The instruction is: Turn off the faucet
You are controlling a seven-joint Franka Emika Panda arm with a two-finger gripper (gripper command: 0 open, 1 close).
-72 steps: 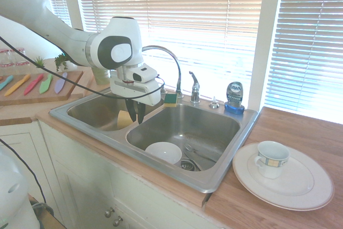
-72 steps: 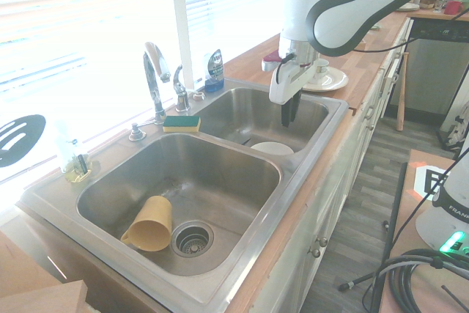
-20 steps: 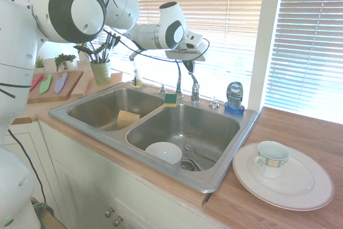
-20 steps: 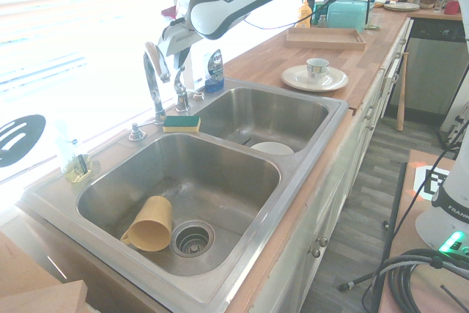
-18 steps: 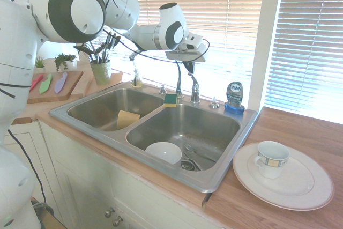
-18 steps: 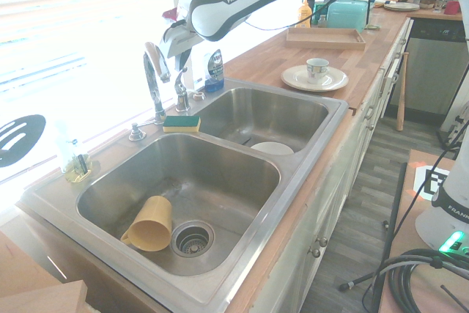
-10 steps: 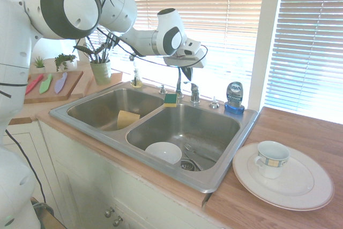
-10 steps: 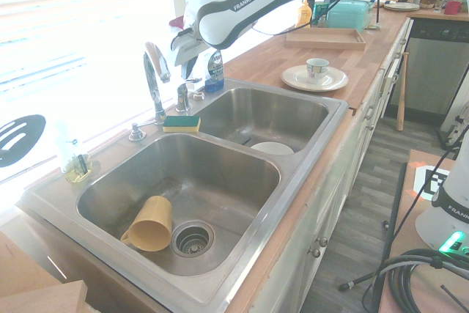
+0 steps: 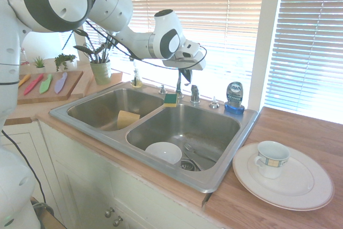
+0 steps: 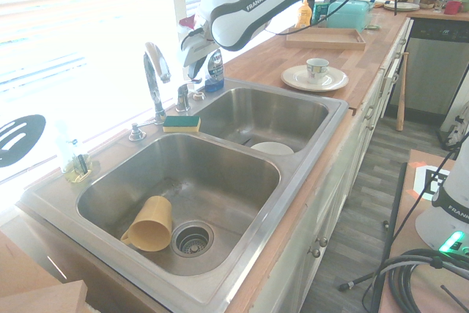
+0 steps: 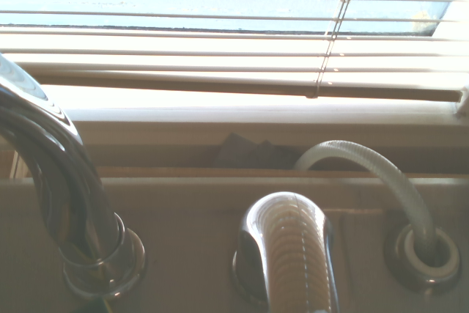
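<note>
The tool hangs over the back rim of the sink, its fingers pressed together and holding nothing, angled down at the short chrome lever of the faucet; shut fingers suit the job, since a lever of this kind wants a push from a blunt tip rather than a pinch; whether the tip touches the lever I cannot tell from either outside view, though it sits just above it; the faucet itself stands at the back of the sink, on the divide between the two basins, its gooseneck spout arching forward; in the wrist view the lever lies centred and close, with the spout's base to one side, which suggests the arm has lined itself up squarely; the lever looks low already, so the task seems near its end; no running water shows; the blue soap bottle stands near on the bench side, close enough for a stray sweep to knock it.
</note>
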